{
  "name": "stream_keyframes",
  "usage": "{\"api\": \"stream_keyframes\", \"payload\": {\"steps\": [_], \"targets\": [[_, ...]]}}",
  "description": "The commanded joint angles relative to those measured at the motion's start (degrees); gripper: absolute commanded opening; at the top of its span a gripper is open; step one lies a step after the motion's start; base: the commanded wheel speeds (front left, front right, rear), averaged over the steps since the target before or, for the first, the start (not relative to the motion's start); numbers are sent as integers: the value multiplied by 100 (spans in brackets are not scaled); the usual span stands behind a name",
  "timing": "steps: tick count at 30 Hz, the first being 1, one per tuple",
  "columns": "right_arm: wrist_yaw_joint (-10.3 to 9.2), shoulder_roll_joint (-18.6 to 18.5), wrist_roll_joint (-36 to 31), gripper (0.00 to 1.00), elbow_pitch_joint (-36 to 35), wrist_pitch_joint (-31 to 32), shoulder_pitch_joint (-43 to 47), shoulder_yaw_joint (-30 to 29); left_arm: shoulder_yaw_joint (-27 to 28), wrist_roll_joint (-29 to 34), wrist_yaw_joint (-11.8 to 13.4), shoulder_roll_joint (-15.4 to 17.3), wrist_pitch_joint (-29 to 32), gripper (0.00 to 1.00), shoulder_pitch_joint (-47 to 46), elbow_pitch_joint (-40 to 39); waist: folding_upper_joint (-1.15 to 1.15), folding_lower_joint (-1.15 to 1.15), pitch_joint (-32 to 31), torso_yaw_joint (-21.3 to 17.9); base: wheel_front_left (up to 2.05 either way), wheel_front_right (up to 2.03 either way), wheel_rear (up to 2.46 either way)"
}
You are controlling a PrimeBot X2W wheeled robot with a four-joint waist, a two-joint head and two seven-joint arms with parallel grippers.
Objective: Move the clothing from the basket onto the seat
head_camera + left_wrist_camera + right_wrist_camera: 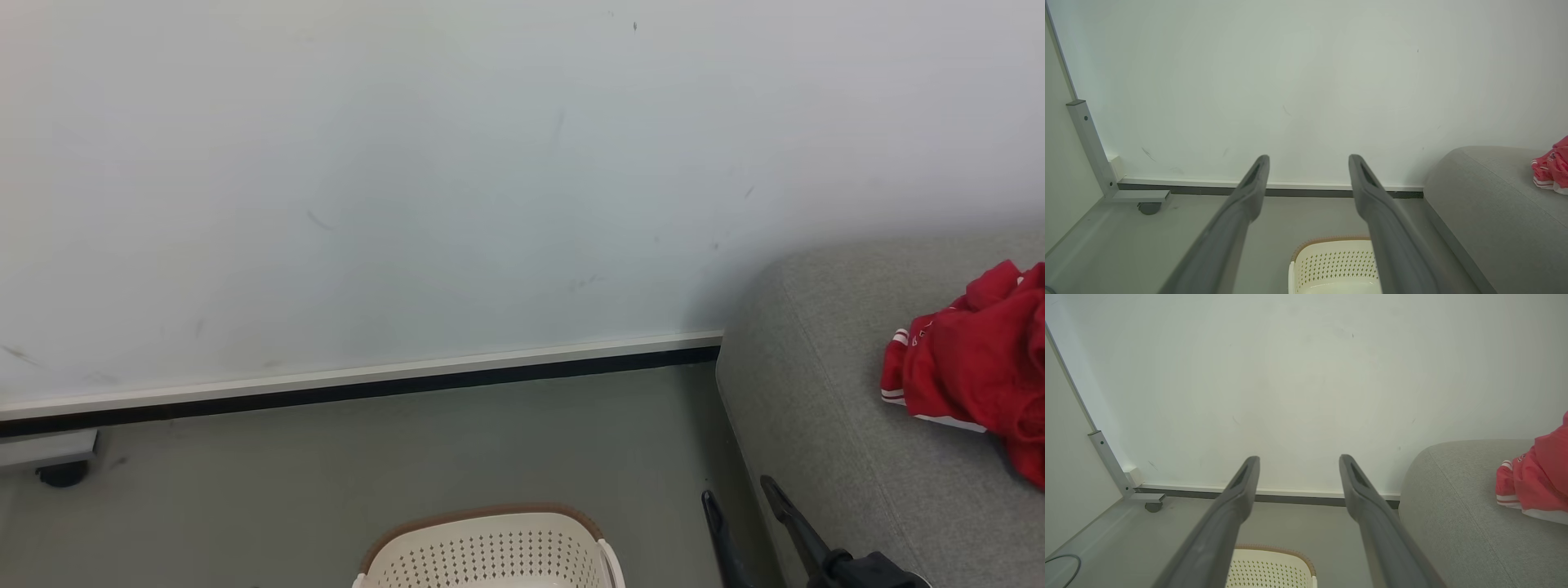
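L tool (1309, 159), R tool (1299, 459): wide open, empty. Prob. between loads; red clothing (971, 367) on seat (816, 392). Next: lower into basket (490, 555), chk inside for more.

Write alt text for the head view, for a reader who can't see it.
Red clothing lies on a grey sofa at the right edge. A white basket stands on the grey floor at bottom centre, before a pale wall. The right tool, open, shows at the lower right, by the sofa's edge.
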Motion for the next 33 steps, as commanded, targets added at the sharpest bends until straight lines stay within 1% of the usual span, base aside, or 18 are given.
{"api": "stream_keyframes", "payload": {"steps": [1, 18, 20, 21, 26, 33], "targets": [[-2, 22, -34, 100, -16, -6, 66, -11, 46, 22, -9, -13, -29, 100, 88, 46, 0, 0, -2, -1, 0, 0, 0], [-2, 26, -3, 100, -15, -5, 112, -12, 54, 245, -138, -69, -29, 100, 59, 298, 0, 0, -1, -22, 0, 0, 0], [-2, 24, 5, 100, -16, -6, 128, -6, 55, 312, -88, -70, -29, 100, 45, 290, 0, 0, -2, -24, 0, 0, 0], [0, 14, -1, 0, -1, -1, 83, -10, 54, 275, -91, -65, 0, 0, 0, 284, 0, 1, -3, -24, 0, 0, 0], [1, 15, 39, 0, 234, 5, 207, -1, 35, 253, -93, -88, 29, 0, 3, 526, 0, 1, -1, -25, 0, 0, 0], [1, -2, 923, 0, 229, 162, 167, -222, -36, -606, -130, -69, 175, 0, -195, 672, 0, 1, 35, -20, 0, 0, 0]]}}
